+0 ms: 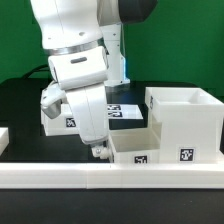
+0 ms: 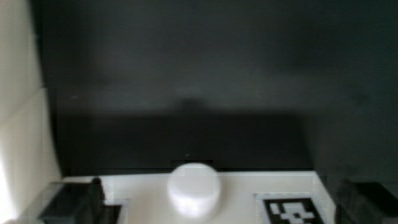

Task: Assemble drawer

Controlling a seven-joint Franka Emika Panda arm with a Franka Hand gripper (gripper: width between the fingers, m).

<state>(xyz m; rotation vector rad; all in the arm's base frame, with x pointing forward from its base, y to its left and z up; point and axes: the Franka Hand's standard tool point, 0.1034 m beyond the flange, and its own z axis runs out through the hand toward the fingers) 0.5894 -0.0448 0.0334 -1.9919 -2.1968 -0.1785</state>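
**Operator A:** What do we log first, nearest the exterior view?

**Operator B:** The rail (image 1: 110, 180). It lies along the front of the black surface (image 1: 20, 108) and runs across the whole view.

**Operator A:** And directly behind it?

**Operator B:** The near tray (image 1: 150, 158), open side up, with one tag facing the camera. It stands close against the case (image 1: 190, 135) on the exterior view's right. We cannot tell whether the two touch. The case is the taller box, its opening facing up, with a tag low on its front.

**Operator A:** Where is the claw?

**Operator B:** The claw (image 1: 97, 152) is low, at the near tray's end toward the exterior view's left, close to the surface. In the wrist view its fingers (image 2: 75, 200) stand spread wide. A white part lies between them, carrying a rounded knob (image 2: 192, 188) and a tag (image 2: 294, 208). We read the claw as open and can make out no contact with that part.

**Operator A:** Farther back?

**Operator B:** The far tray (image 1: 55, 122) sits behind the arm (image 1: 75, 45), partly hidden, with one tag showing. Beyond it the marker board (image 1: 122, 110) lies flat on the surface, between the far tray and the case.
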